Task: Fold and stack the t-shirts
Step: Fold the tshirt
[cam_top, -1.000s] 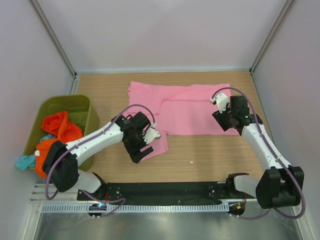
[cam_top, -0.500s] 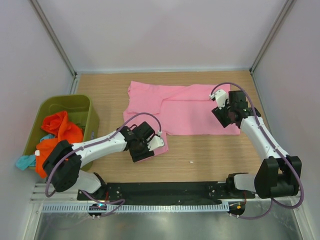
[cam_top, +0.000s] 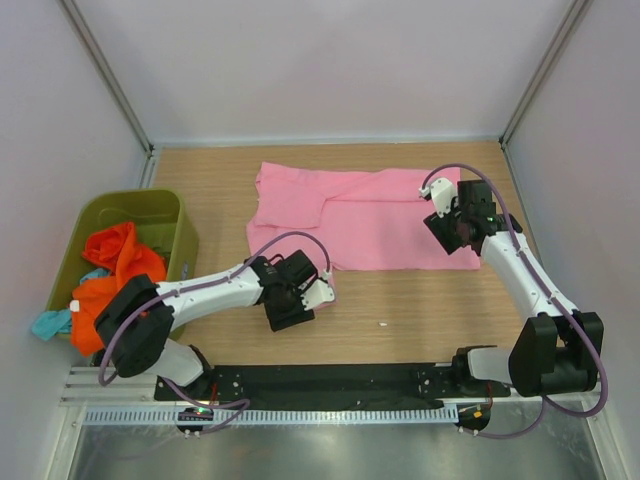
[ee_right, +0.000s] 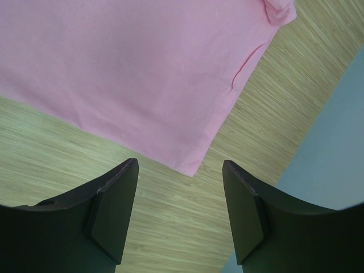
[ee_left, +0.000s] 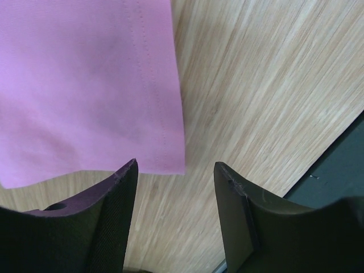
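A pink t-shirt (cam_top: 370, 220) lies spread flat across the far half of the wooden table. My left gripper (cam_top: 292, 308) is open and empty, low over bare wood just off the shirt's near left corner. In the left wrist view the hemmed corner (ee_left: 85, 85) lies just ahead of the gripper (ee_left: 176, 165). My right gripper (cam_top: 458, 238) is open and empty above the shirt's near right corner. In the right wrist view that corner (ee_right: 142, 74) points down between the open jaws of the gripper (ee_right: 180, 162).
A green bin (cam_top: 180, 215) stands at the left with orange clothes (cam_top: 120, 255) and a teal piece (cam_top: 50, 322) in it. A small white speck (cam_top: 382, 324) lies on the wood. The grey right wall (ee_right: 330, 159) is close to the right gripper.
My left gripper has moved off the shirt's near left flap toward the near edge and a little right, and now sits over bare wood. The right gripper has barely shifted.
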`<move>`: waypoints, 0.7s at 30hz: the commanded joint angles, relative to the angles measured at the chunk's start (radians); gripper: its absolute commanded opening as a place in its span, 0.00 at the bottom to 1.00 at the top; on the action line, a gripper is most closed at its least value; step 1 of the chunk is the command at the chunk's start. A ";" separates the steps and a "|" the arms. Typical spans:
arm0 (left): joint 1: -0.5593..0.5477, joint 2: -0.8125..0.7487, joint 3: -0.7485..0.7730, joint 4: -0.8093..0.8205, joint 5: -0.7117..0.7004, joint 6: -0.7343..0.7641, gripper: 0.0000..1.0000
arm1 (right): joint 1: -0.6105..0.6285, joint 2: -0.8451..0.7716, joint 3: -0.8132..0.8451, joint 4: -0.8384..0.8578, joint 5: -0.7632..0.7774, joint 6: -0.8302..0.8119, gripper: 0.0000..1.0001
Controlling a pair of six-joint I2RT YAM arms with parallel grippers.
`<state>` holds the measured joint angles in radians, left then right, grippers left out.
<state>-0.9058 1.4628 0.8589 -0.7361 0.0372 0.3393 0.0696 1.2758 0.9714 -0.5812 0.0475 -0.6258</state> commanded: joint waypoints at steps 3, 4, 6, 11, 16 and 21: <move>-0.004 0.040 -0.008 0.033 0.044 -0.045 0.57 | -0.004 -0.029 0.010 0.003 0.022 0.000 0.67; -0.002 0.045 -0.011 0.037 0.041 -0.046 0.57 | -0.005 -0.029 0.012 0.001 0.020 0.000 0.67; -0.001 0.053 -0.020 0.047 0.032 -0.049 0.56 | -0.004 -0.027 0.012 0.001 0.020 0.000 0.67; 0.013 0.064 -0.043 0.058 0.012 -0.039 0.56 | -0.004 -0.023 0.009 0.014 0.017 0.006 0.67; 0.030 0.096 -0.046 0.061 0.020 -0.033 0.50 | -0.004 -0.021 0.006 0.012 0.017 0.012 0.67; 0.036 0.106 -0.052 0.070 0.023 -0.031 0.38 | -0.002 -0.016 0.004 0.020 0.020 0.009 0.67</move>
<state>-0.8799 1.5299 0.8246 -0.6975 0.0422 0.3107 0.0696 1.2762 0.9714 -0.5835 0.0509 -0.6254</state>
